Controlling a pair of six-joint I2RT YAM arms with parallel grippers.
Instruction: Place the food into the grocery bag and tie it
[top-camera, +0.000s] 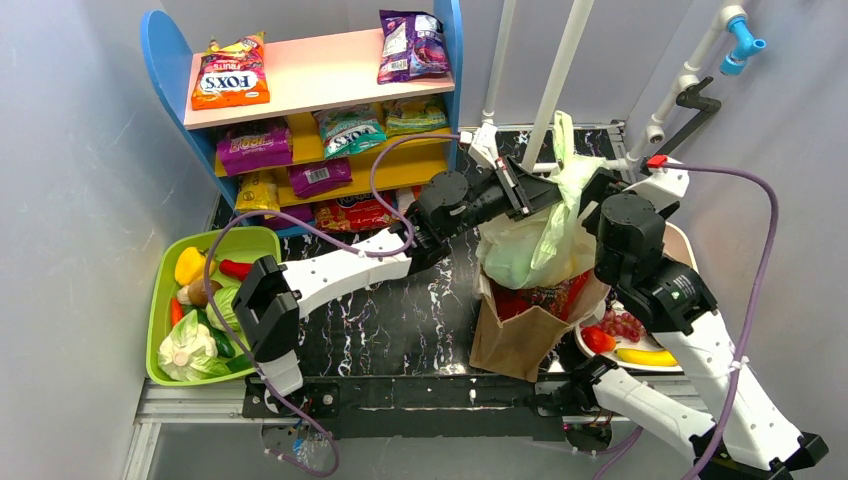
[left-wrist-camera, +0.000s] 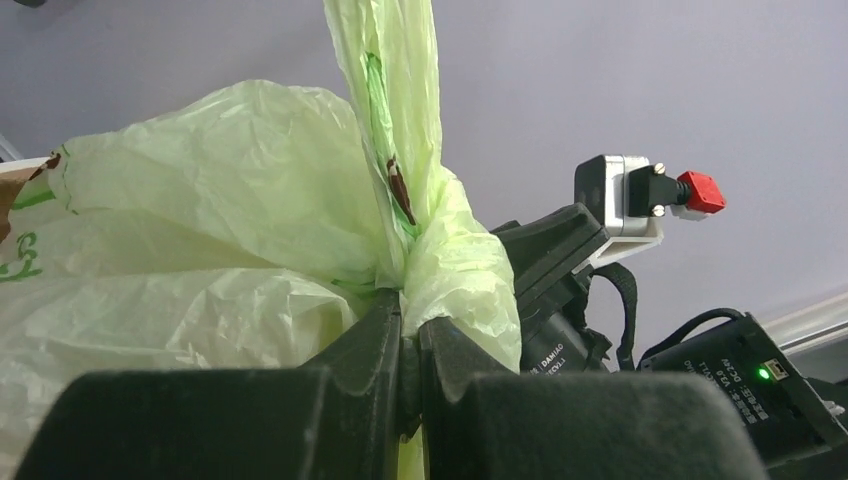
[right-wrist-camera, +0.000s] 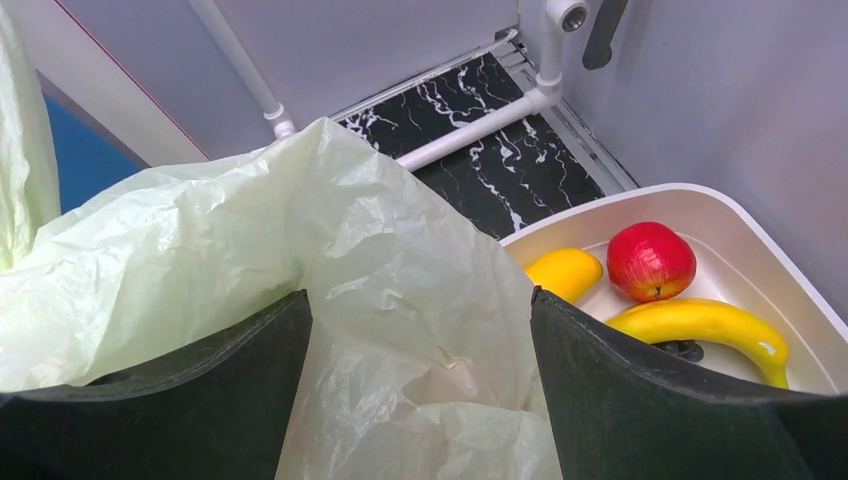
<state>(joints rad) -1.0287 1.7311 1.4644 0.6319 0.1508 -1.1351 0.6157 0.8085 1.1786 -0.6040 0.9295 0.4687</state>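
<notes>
One grocery bag (top-camera: 530, 250) sits in the mouth of one brown paper bag (top-camera: 515, 345), right of centre on the tabletop (top-camera: 400, 310), its twisted handle (left-wrist-camera: 385, 100) pinched tight in the left tool (left-wrist-camera: 410, 345). The right tool (right-wrist-camera: 418, 310) stands wide with bag plastic between its fingers. Right of it, one white tray (right-wrist-camera: 760, 240) holds several fruits, among them one red apple (right-wrist-camera: 650, 260), one banana (right-wrist-camera: 700, 322), one rounder yellow piece (right-wrist-camera: 563, 272)

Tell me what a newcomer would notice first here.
The pale-green grocery bag bulges over a brown paper bag at table centre, its handle twisted upward and pinched in the shut left claw. The right claw stands wide open close at the bag's right side. At the back left, a blue shelf of bright snack packets competes for attention.
</notes>
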